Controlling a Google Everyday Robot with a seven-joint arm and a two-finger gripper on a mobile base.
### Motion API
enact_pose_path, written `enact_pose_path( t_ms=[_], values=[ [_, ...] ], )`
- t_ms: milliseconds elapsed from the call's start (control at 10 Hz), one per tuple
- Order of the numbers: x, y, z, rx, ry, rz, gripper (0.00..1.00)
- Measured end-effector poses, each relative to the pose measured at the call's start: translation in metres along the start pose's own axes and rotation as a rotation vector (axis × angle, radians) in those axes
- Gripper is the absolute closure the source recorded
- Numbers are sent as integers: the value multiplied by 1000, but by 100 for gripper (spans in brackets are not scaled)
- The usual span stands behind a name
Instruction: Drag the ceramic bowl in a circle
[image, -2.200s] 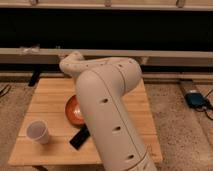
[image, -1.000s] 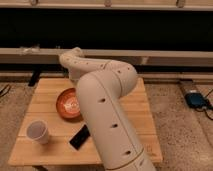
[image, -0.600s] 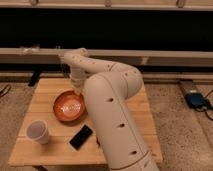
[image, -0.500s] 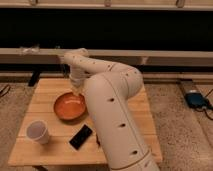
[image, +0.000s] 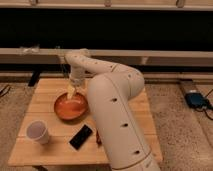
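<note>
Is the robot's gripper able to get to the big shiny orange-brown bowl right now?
Probably yes. The gripper hangs right at the far rim of the wide orange-brown ceramic bowl on the wooden table, with nothing between them. The small white cup and the flat black phone sit nearer the front, out of the way.

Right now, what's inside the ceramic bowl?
The gripper hangs above the ceramic bowl at its far rim. The rest of the orange inside looks bare; the spot beneath the gripper is hidden.
</note>
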Motion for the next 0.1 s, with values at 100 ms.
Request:
enact_pose_path(
  t_ms=[100],
  values=[
    [-1,1,0,0,0,-2,20]
  ],
)
